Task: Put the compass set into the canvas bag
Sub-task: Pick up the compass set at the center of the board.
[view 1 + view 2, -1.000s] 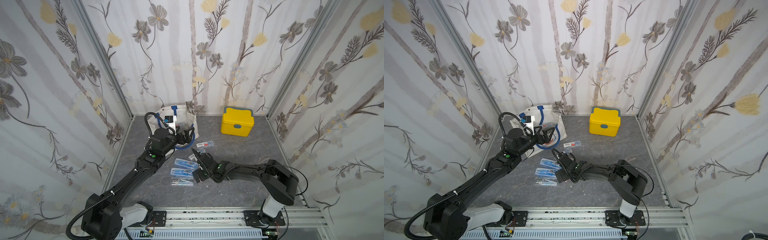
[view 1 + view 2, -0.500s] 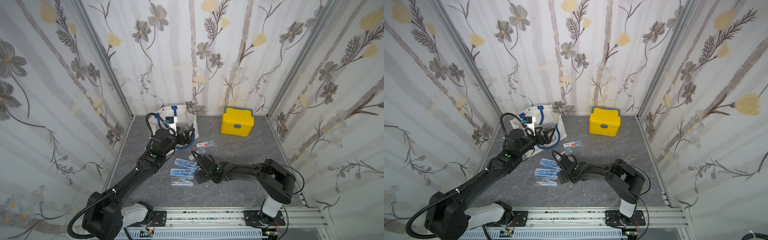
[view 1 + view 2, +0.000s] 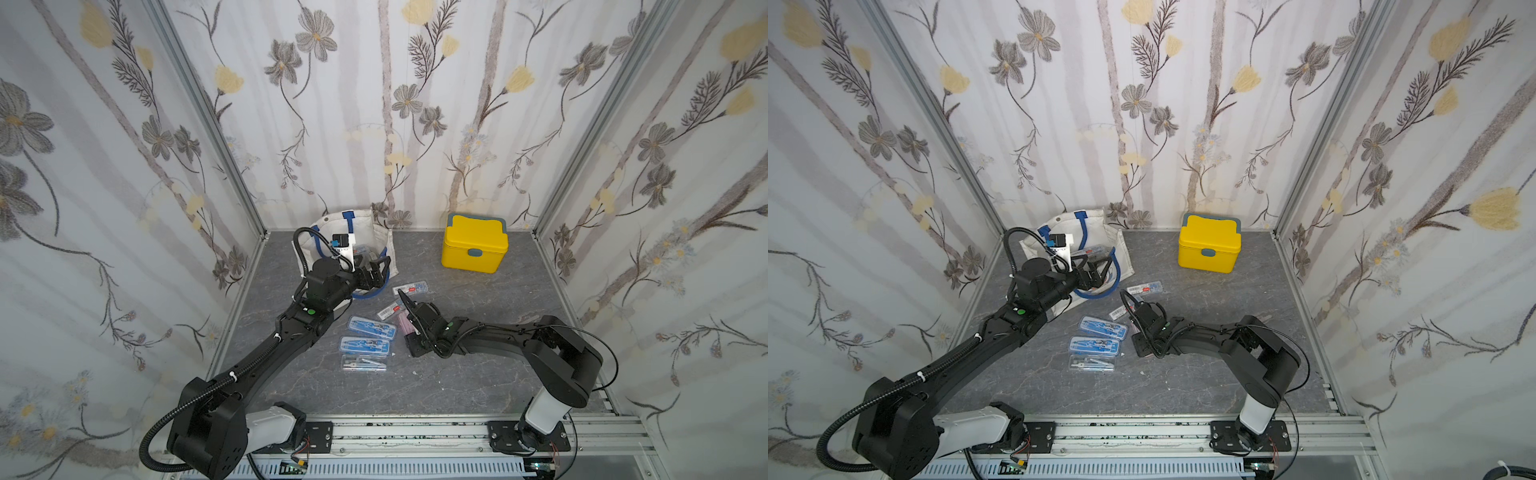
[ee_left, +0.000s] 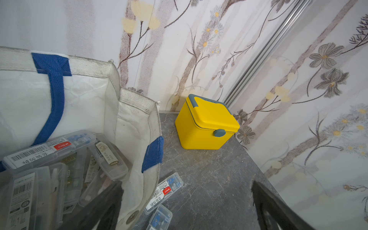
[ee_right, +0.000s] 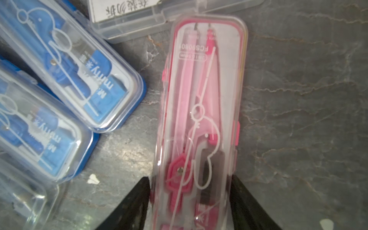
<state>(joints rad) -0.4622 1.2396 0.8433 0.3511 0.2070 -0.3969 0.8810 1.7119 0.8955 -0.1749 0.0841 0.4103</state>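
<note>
Pink compass set in a clear plastic case (image 5: 201, 119) lies flat on the grey marbled tabletop (image 5: 298, 99), lengthways between your right gripper's (image 5: 189, 178) fingers. They bracket its long edges, but you cannot tell whether they are clamped. Your left gripper (image 4: 187, 182) gapes empty, with the rim of the white canvas bag with blue handles (image 4: 79, 95) between its fingers. Several clear cases (image 4: 59, 147) are already inside. Lifting, carrying and dropping the pink set are yet to do. A blue compass case (image 5: 83, 75) and others lie just beside the right fingers, not yet bagged.

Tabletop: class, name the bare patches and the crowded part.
Bare: between the yellow lidded box and the right arm; also the front strip along the rail. Crowded: canvas bag down through the blue compass cases to the right tool gripping the pink compass case.
</note>
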